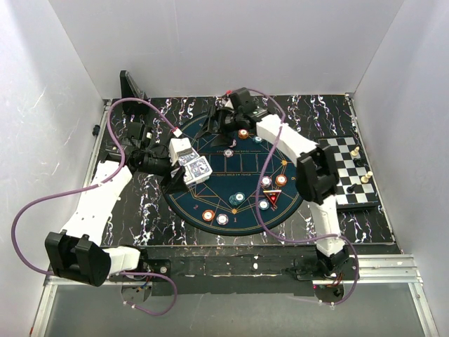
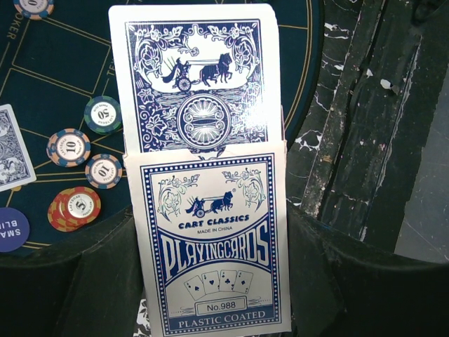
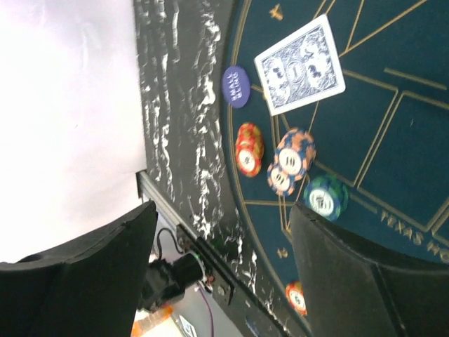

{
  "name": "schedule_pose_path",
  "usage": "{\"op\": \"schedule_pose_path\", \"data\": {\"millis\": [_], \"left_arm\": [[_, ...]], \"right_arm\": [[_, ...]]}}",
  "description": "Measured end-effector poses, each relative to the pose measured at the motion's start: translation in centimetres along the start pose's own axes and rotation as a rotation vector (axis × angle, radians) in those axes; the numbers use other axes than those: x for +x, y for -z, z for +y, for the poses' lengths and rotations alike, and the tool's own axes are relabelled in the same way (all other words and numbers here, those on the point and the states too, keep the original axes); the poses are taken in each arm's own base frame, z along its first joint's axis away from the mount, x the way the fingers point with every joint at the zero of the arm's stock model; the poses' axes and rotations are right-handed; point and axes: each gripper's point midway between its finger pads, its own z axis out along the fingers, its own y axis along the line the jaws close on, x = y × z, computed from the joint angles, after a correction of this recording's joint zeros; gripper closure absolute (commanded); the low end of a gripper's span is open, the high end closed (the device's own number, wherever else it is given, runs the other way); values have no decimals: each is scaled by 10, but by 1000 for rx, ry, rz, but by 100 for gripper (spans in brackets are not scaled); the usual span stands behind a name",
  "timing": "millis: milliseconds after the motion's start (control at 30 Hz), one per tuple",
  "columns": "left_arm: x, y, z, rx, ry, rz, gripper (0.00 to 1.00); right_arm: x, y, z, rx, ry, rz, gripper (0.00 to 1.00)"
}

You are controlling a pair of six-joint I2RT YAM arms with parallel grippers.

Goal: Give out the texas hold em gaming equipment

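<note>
Clamps the left gripper (image 2: 207, 221) over the left part of the round teal mat (image 1: 217, 193), clenched on the blue-white card box (image 2: 210, 281), with a thick stack of cards standing up out of its open top. Holds the right gripper (image 3: 224, 210) spread wide and empty near the mat's far edge. Shows 1 face-down card (image 3: 300, 64), a purple small-blind disc (image 3: 236, 86) and clustered striped chips (image 3: 291, 158) lying on the mat.
</note>
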Motion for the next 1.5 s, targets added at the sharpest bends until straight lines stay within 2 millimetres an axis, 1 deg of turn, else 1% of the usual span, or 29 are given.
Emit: {"op": "schedule_pose_path", "data": {"millis": [100,200,267,333,400,500,667,733,833,967,1033,1100,1167,1300,1500], "left_arm": [[3,-1,-2,4,4,5,82],[6,-2,-3,8,9,8,82],[7,-2,-3,8,10,9,82],[6,-2,-2,8,8,7,82],[6,-3,-2,7,6,6,82],[5,-3,-1,4,2,2,82],[4,-3,0,1,-2,-2,81],[4,-3,0,1,0,-2,81],[4,-3,0,1,1,-2,81],[4,-3,0,1,3,-2,81],[4,-3,0,2,5,-2,81],[4,-3,0,2,6,-3,81],[3,-3,0,2,8,-3,81],[2,-3,0,3,12,-8,81],[-1,-2,0,2,6,-17,81]], "right_arm": [[4,42,15,-53,7,-37,13],[15,84,22,-114,-5,-68,12],[24,107,25,-159,-10,-83,12],[34,124,26,-190,-16,-89,11],[46,132,31,-217,-5,-76,11],[68,130,43,-245,25,-31,10],[108,117,66,-285,87,68,9],[121,111,71,-293,100,104,9],[132,102,71,-289,101,141,9],[140,91,66,-275,94,168,8],[141,90,66,-274,94,173,8],[142,90,67,-275,94,174,11],[142,90,68,-279,96,172,18],[141,88,67,-278,90,174,27],[141,86,66,-275,83,176,30]]}}
